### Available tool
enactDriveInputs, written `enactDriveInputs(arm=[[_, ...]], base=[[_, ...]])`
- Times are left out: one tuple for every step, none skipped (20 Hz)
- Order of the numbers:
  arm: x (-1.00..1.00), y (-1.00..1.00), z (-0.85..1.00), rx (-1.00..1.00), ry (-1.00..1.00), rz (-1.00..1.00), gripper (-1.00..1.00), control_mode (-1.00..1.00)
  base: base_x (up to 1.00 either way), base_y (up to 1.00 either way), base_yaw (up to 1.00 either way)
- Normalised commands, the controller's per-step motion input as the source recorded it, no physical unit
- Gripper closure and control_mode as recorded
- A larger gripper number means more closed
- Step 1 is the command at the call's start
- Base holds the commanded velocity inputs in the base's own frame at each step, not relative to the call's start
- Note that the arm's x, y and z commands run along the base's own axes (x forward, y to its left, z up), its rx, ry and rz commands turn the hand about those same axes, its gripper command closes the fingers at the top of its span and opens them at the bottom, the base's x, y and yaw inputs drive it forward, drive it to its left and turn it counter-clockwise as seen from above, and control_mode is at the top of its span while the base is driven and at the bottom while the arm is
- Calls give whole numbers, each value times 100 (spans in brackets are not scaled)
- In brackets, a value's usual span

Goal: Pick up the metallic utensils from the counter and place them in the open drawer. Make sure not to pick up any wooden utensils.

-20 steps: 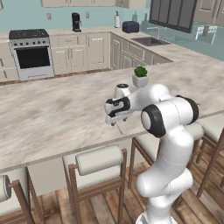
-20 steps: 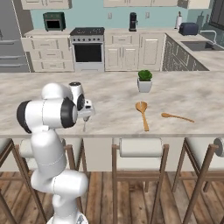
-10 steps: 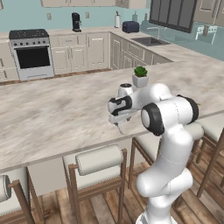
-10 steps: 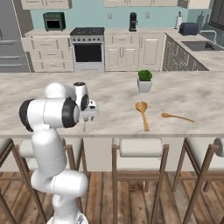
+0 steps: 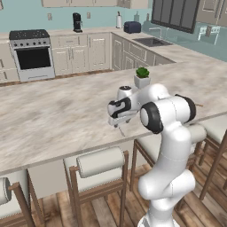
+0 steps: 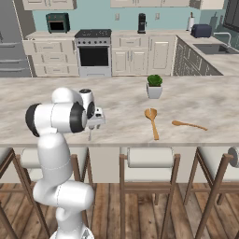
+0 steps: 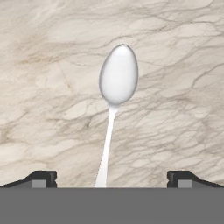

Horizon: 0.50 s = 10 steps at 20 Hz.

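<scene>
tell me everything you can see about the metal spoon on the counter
The metal spoon is small and all pale grey, with a smooth sheen. It has an oval bowl and a thin straight handle that widens slightly at its far end. It lies flat on the beige marbled counter, touching nothing else. In the hand view it lies between the two fingertips of the open tool, which hovers above it without contact.

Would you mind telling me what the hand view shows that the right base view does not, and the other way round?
The hand view gives the metal spoon lying flat, bowl away from the camera, its handle running back between the wide-open fingertips. The right base view gives the wooden spoon and a second wooden utensil farther right, the potted plant and the stove. Both share the marbled counter under the gripper.
</scene>
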Motion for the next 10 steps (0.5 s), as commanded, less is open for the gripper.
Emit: enactDriveInputs(arm=[[0, 24, -16, 0, 0, 0, -100, -100], [1, 21, -21, 0, 0, 0, -100, -100], [0, 14, -24, 0, 0, 0, -100, -100], [0, 7, -17, 0, 0, 0, -100, -100], [0, 1, -16, 0, 0, 0, -100, -100], [0, 0, -21, 0, 0, 0, -100, -100], [0, 0, -26, 0, 0, 0, -100, -100], [0, 0, -31, 0, 0, 0, -100, -100], [-1, 0, -33, 0, 0, 0, -100, -100], [0, 0, -34, 0, 0, 0, -100, -100]], base=[[0, 0, 0], [0, 0, 0], [0, 0, 0], [0, 0, 0], [0, 0, 0], [0, 0, 0], [0, 0, 0], [0, 0, 0], [0, 0, 0], [0, 0, 0]])
